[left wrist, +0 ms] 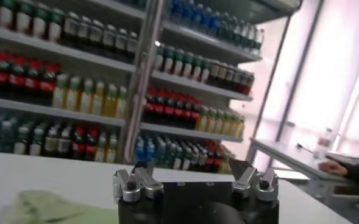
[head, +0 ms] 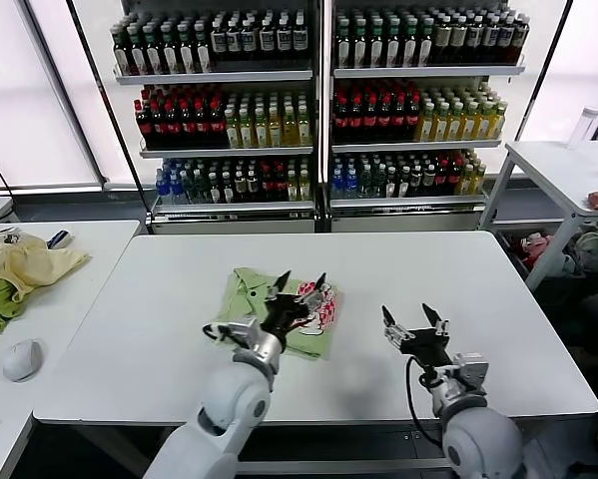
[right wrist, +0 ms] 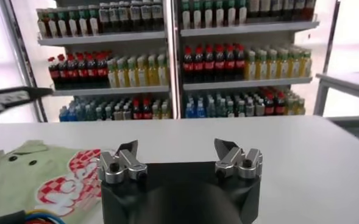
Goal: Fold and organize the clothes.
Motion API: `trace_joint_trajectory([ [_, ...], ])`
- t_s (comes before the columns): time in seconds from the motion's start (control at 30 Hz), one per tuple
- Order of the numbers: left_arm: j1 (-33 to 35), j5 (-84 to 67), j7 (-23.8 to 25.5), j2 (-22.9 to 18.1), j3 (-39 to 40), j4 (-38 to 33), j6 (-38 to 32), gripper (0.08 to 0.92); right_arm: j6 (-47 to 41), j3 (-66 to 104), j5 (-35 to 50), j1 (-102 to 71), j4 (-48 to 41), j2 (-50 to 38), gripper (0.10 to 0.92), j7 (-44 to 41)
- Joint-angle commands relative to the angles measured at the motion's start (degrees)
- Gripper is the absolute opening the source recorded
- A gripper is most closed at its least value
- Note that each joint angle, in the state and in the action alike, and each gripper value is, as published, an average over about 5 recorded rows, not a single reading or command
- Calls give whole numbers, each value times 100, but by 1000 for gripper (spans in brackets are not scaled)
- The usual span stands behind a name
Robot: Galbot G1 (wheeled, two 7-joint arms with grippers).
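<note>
We see the light green T-shirt [head: 279,309] lying folded near the middle of the bench, toward its front edge. Our left gripper [head: 300,284] hovers over it, jaws apart and empty. Our right gripper [head: 410,317] waits nearer the front right corner, jaws apart.

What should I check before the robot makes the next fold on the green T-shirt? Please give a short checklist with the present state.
1. Left gripper open above the light green T-shirt: ok.
2. Right gripper open, holding nothing, over the bare white table: ok.
3. T-shirt fully on the table, away from edges: ok.
4. T-shirt lying flat, print facing up: ok, though some folds remain.
5. Fold finished and neat: cannot tell.
</note>
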Motion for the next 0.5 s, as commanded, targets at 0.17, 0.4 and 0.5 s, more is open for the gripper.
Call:
trace_joint_trajectory([
  [0.17,1655,437,-107,976,-1471,-892,-728,821,-132,-1696,136,2222,-2547,1308,823,621],
  [0.4,1877,529,-106,915,-1472,-941,-837,823,-299,-1807,474,2553,-3224,1661,823,710],
  [0.5,1883,528,-109,922,-1463,-954,-839,823,-374,-1794,664,2649,-3420,1774,823,826],
])
